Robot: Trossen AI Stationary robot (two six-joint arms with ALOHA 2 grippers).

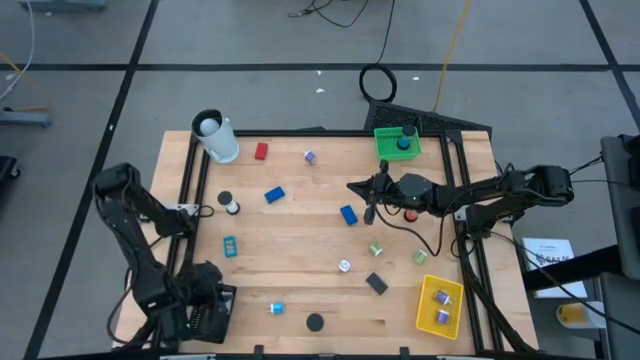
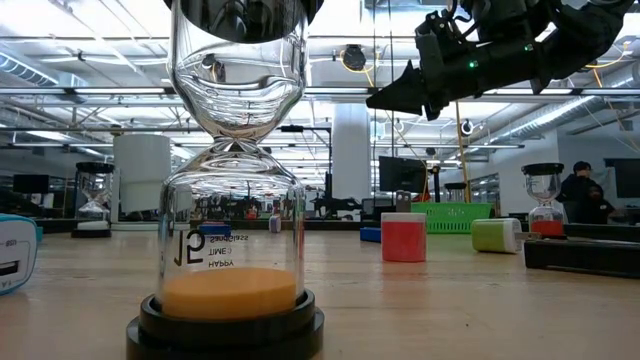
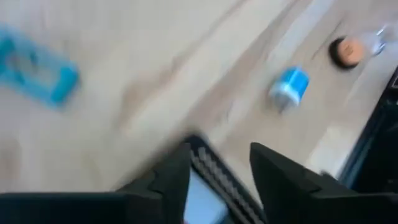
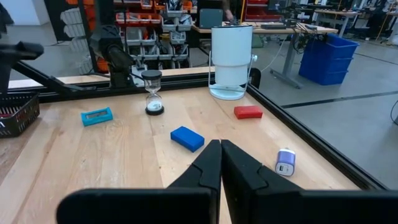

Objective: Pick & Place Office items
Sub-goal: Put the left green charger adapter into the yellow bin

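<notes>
The office items lie scattered on the wooden table: a red block (image 1: 261,151), two blue blocks (image 1: 274,195) (image 1: 348,214), a teal block (image 1: 230,245), a blue-and-white piece (image 1: 277,308), an hourglass and a black block (image 1: 376,283). My left gripper (image 1: 212,300) hangs over the black mesh tray (image 1: 208,320) at the near left. Its fingers (image 3: 168,180) stand apart, with the tray's rim (image 3: 208,168) and a pale item inside the tray showing in the gap. My right gripper (image 1: 366,192) hovers level above the middle of the table, shut (image 4: 221,160) and holding nothing.
An hourglass (image 1: 228,204) and a white cup (image 1: 215,137) stand at the far left. A green tray (image 1: 397,143) sits at the far right, and a yellow tray (image 1: 440,306) with purple-and-white USB chargers at the near right. Small green-and-white USB chargers lie below the right arm.
</notes>
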